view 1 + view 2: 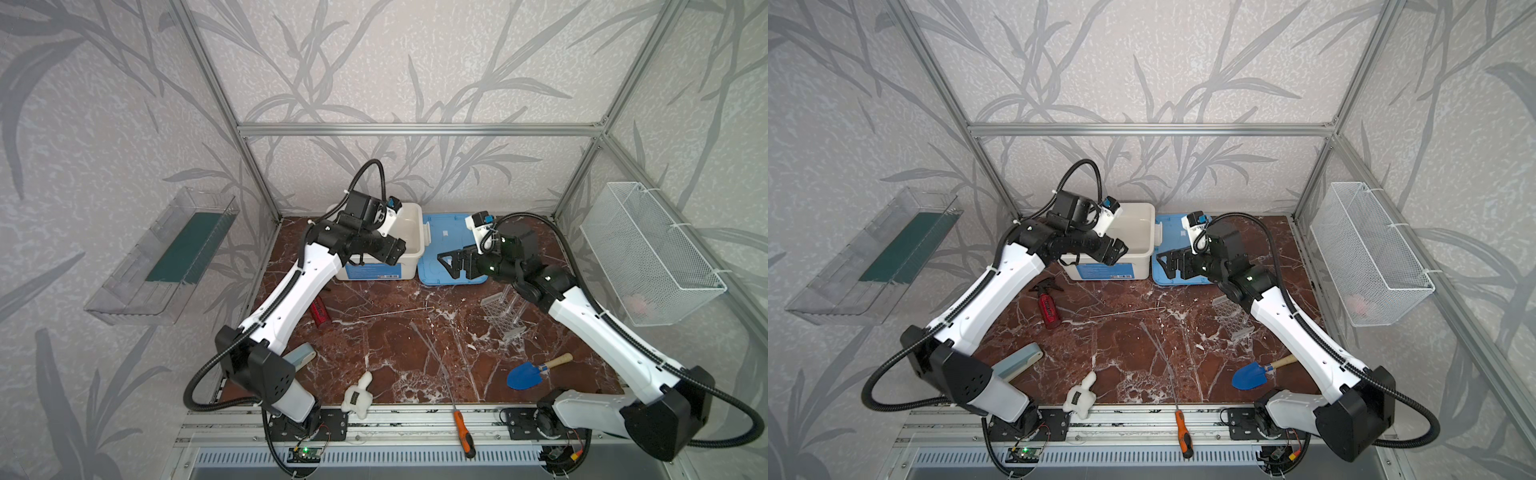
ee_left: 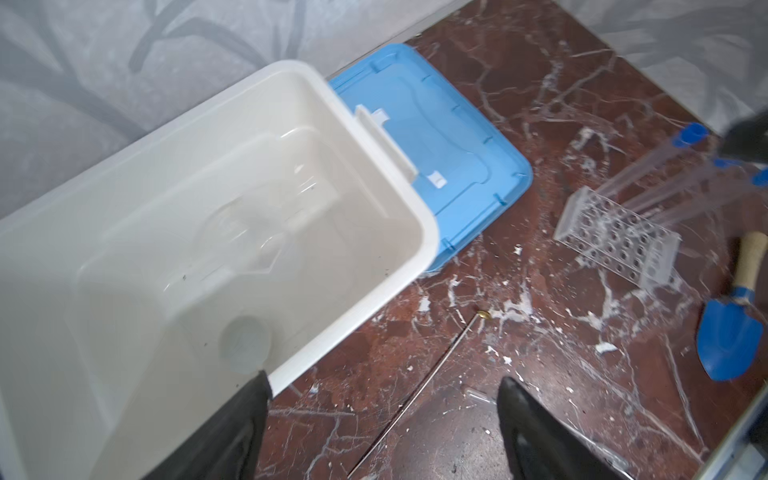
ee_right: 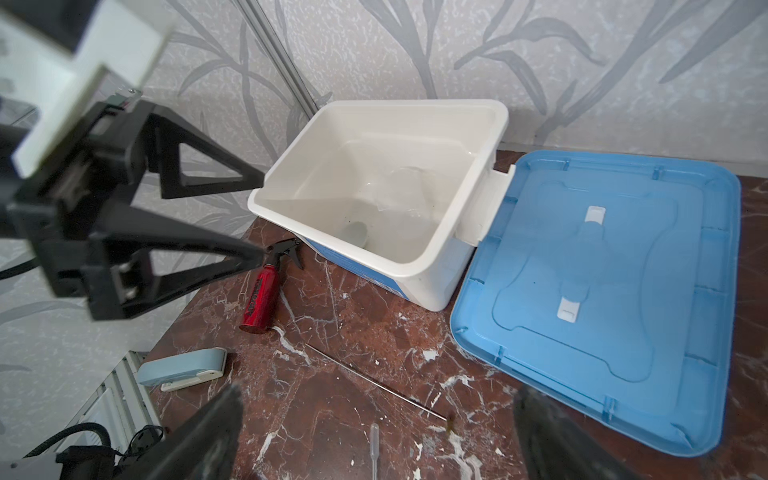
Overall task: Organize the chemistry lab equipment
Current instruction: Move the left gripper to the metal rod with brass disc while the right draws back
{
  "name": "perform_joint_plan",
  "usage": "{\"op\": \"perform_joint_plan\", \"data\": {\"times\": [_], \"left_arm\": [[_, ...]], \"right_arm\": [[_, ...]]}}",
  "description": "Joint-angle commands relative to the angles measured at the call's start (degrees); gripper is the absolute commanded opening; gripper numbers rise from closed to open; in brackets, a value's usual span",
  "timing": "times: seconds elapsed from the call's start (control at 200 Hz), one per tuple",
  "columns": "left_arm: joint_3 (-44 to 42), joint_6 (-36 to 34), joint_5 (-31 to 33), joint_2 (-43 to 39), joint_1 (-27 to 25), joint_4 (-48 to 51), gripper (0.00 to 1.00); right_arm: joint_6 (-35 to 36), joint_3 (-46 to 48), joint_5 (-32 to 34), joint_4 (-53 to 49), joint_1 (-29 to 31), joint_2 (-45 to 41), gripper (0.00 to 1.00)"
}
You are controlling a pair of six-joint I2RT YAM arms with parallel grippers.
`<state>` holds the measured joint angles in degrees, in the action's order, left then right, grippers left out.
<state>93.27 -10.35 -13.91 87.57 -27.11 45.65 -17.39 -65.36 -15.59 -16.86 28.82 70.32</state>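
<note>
Bright diffuse light; soft shadows on counter (image 1: 399,357). Wrist views blur nearest the lens; top views sharper.

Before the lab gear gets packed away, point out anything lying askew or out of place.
The tube rack stands upright on the table, its blue-capped test tubes upright in it. The orange-handled screwdriver lies with its handle past the table's front edge.

Three blue-capped test tubes (image 2: 690,135) stand in the clear rack (image 2: 619,237), well apart from the left claw (image 2: 386,415). Clear beaker (image 2: 249,232) and white dish (image 2: 245,345) lie in the bin (image 2: 353,316) beside that claw; a thin rod (image 2: 436,365) lies on the counter (image 2: 540,353) below it
</note>
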Motion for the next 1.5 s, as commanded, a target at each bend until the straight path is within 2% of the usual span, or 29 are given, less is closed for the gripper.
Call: {"op": "perform_joint_plan", "data": {"times": [0.0, 0.095, 0.255, 0.385, 0.575, 0.675, 0.945, 1.015, 1.144, 1.184, 1.279, 1.324, 1.494], "left_arm": [[-4.88, -10.18, -6.76, -4.5, -1.59, -3.59, 0.87], [-7.95, -11.0, -6.3, -6.08, -4.24, -2.86, 0.81], [-14.28, -13.83, 2.56, -5.72, -11.64, -2.79, 0.81], [-16.79, -15.04, 6.44, -2.04, -14.14, -2.96, 0.82], [-22.72, -13.27, 8.02, 1.36, -14.46, -10.65, 0.79], [-25.93, -12.16, 13.41, 3.86, -14.38, -14.94, 0.77], [-27.54, -12.87, 16.99, 10.29, -14.37, -19.67, 0.72], [-27.21, -13.45, 17.9, 11.91, -14.13, -19.53, 0.66], [-26.16, -13.97, 19.42, 14.81, -13.54, -17.96, 0.65], [-25.98, -13.84, 19.11, 15.64, -13.37, -18.01, 0.59], [-26.09, -13.06, 17.8, 16.75, -13.03, -19.05, 0.57], [-26.51, -12.99, 17.41, 17.02, -12.77, -19.75, 0.51], [-25.79, -12.85, 16.73, 18.73, -11.99, -19.34, 0.49]], "right_arm": [[0.3, 4.84, -0.82, 1.54, -0.93, -4.99, 0.99], [2.65, 9.34, -1.65, 2.47, -1.3, -9.0, 0.99], [6.01, 15.63, -4.1, 2.95, -1.58, -13.96, 0.99], [7.73, 20.64, -6.95, 5.18, -1.9, -17.01, 0.99], [9.62, 26.41, -7.41, 7.34, -2.01, -23.14, 1.0], [10.24, 28.04, -6.19, 7.83, -2.1, -25.49, 1.0], [10.26, 28.85, -4.52, 8.42, -2.15, -25.95, 0.99], [10.19, 28.86, -4.33, 8.1, -2.1, -25.93, 0.99], [10.16, 28.62, -3.78, 7.06, -2.1, -26.5, 0.98], [10.13, 28.87, -3.85, 7.2, -2.1, -26.72, 0.98], [10.09, 29.06, -3.98, 7.38, -2.1, -26.86, 0.98], [10.15, 29.04, -3.83, 7.34, -2.1, -26.86, 0.98], [10.3, 28.98, -3.4, 7.35, -2.1, -26.7, 0.98]]}}
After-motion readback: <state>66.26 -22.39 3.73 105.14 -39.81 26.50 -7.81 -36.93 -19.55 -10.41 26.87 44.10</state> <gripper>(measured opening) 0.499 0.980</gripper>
